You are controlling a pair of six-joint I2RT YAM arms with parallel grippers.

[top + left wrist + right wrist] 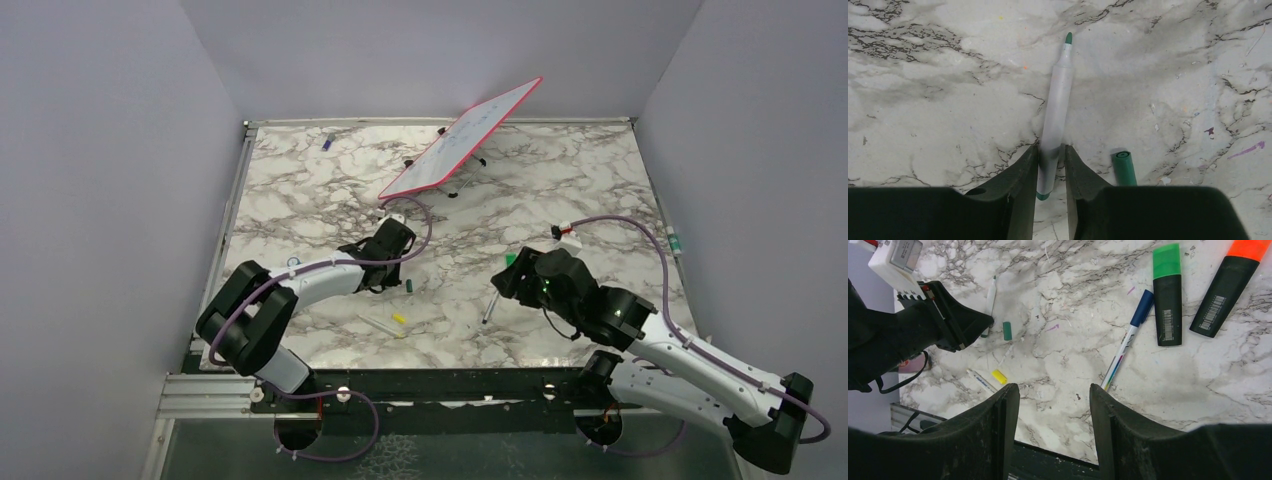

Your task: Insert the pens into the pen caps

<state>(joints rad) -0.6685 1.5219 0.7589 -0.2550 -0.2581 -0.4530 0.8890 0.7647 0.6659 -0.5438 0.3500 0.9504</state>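
Clamping the green pen [1057, 100] at its tail near the table's [300, 180] front edge, the left gripper [1051, 150] should lift it level and firmly. The green cap [1124, 167] lies just beside the pen. The right gripper [1053, 390] has its jaws apart, empty.

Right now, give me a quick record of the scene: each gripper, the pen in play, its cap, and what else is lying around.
left gripper: shut on green-tipped pen, which lies on the table
right gripper: open, empty, above table
green cap: on table beside left gripper, off the pen
nearby: blue-ended pen, green highlighter, orange highlighter, yellow cap
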